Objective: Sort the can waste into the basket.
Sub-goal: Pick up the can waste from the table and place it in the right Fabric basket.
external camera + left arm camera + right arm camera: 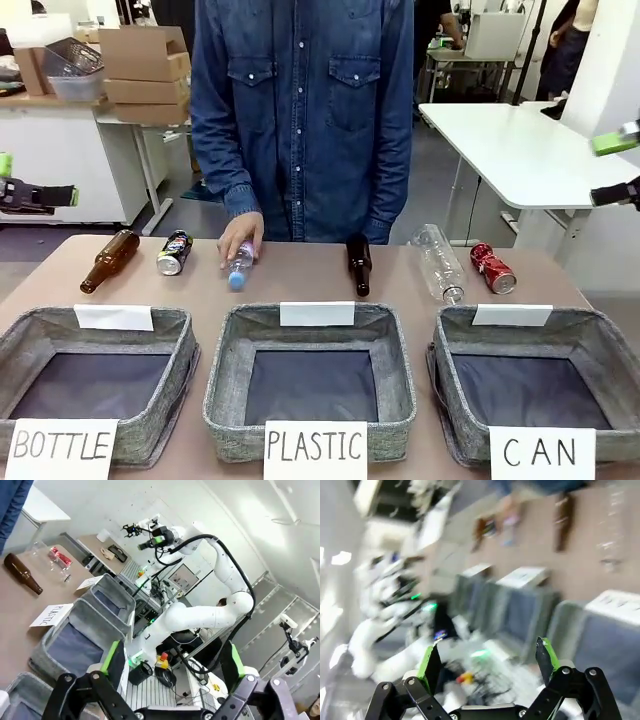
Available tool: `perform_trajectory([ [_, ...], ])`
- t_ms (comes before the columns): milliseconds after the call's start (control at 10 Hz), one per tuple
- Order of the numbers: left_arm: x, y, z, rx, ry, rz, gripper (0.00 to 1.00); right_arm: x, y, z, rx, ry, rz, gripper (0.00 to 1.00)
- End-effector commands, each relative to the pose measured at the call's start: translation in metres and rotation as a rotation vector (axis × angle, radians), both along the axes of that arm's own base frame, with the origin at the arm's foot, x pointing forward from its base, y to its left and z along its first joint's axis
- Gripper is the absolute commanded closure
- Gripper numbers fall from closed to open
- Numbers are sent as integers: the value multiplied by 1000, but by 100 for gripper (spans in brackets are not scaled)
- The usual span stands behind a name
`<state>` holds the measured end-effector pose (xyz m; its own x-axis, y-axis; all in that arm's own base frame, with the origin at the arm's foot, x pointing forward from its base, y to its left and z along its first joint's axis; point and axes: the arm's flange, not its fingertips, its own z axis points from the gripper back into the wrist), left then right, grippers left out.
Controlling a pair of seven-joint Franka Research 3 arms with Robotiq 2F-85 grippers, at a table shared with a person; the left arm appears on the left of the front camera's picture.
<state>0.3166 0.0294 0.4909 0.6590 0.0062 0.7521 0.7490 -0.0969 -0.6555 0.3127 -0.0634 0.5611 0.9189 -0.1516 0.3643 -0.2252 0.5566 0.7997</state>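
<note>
The left gripper (pixel 172 659) hangs at the far left, higher than the table top. Its fingers are wide apart with nothing between them.

The brown table (pixel 300 282) carries a row of things along its far side. First comes a brown bottle (pixel 110 260) lying at a slant. Just beside it is a dark can (pixel 174 253) with silver ends, on its side. Next, a person's hand (pixel 240 236) rests on a small clear bottle (pixel 239 270) with a blue cap. Past the middle lies a dark bottle (pixel 359 264), then a larger clear bottle (pixel 438 262). Just right of that is a crushed red can (pixel 492 268).

Three grey baskets with dark bottoms stand in a row on the near side. Their signs read BOTTLE (pixel 15 350), PLASTIC (pixel 222 385) and CAN (pixel 612 340). Both cans lie on the table outside the CAN basket. The red one is just behind it, and the dark one is well apart, behind the BOTTLE basket.

A person in a denim shirt (pixel 300 110) stands at the far edge. Behind, to the left, cardboard boxes (pixel 145 62) are stacked on a white counter. To the right stands a white table (pixel 520 150) on a grey floor.

The right gripper (pixel 487 657) is raised at the far right, its fingers spread and holding nothing.
</note>
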Motion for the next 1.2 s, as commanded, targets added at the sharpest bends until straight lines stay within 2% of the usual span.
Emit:
perform_trajectory([
  [0, -1, 0, -1, -15, -26, -12, 0, 21, 15, -16, -600, 105, -455, 0],
  [100, -1, 0, -1, -15, -26, -12, 0, 24, 10, -20, -614, 158, -486, 0],
  [200, -1, 0, -1, -15, -26, -12, 0, 25, 3, -22, -614, 165, -499, 0],
  [300, -1, 0, -1, -15, -26, -12, 0, 20, -7, -20, -584, 142, -534, 0],
  [400, -1, 0, -1, -15, -26, -12, 0, 7, -15, -11, -433, 109, -486, 0],
  [500, -1, 0, -1, -15, -26, -12, 0, 30, -9, -16, -511, -13, -414, 0],
  [600, -1, 0, -1, -15, -26, -12, 0, 30, -9, -16, -511, -13, -414, 0],
  [700, -1, 0, -1, -15, -26, -12, 0, 22, -19, -18, -532, 38, -471, 0],
  [800, -1, 0, -1, -15, -26, -12, 0, 45, -13, -24, -645, 29, -390, 0],
  [900, -1, 0, -1, -15, -26, -12, 0, 84, -7, -33, -715, 62, -435, 0],
  [1000, -1, 0, -1, -15, -26, -12, 0, 129, 2, -51, -775, 46, -328, 0],
  [1100, -1, 0, -1, -15, -26, -12, 0, 178, 12, -81, -834, 102, -280, 0],
])
